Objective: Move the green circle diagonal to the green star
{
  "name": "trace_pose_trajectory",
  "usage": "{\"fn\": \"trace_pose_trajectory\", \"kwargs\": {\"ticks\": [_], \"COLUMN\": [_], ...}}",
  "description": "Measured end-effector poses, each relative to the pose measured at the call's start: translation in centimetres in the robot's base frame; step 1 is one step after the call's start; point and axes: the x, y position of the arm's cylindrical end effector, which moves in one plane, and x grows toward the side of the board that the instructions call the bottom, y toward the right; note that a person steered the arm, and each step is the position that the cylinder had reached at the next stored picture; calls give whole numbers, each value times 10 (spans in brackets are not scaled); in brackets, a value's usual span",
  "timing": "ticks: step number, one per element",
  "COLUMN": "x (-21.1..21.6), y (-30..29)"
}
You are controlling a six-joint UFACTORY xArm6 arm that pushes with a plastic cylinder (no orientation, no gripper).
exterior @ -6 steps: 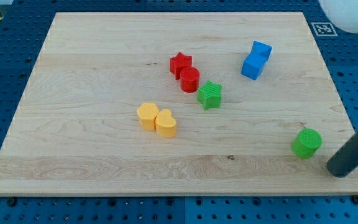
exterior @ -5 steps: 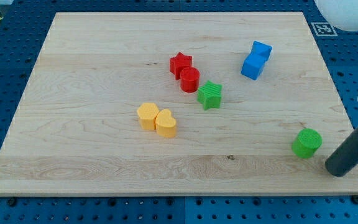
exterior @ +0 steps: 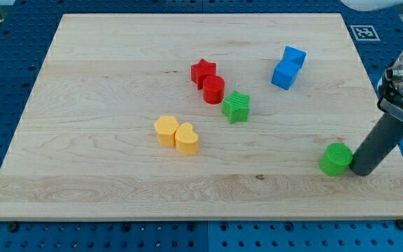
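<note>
The green circle [exterior: 335, 159] lies near the board's lower right. My tip [exterior: 359, 169] touches its right side. The green star [exterior: 236, 106] sits near the board's middle, well up and to the left of the circle.
A red star [exterior: 203, 71] and a red cylinder [exterior: 213, 89] sit just up-left of the green star. Two blue blocks [exterior: 287, 68] lie at the upper right. Two yellow blocks [exterior: 176, 134] lie left of centre. The board's right edge [exterior: 390, 147] is close to my rod.
My tip has moved left and reached the green circle, which has slid a little to the left. The other blocks have not moved.
</note>
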Motion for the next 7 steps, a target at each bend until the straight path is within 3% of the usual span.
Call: {"fn": "trace_pose_trajectory", "kwargs": {"ticks": [4,6,7], "x": [-5,30,1], "y": [-64,-63,-90]}}
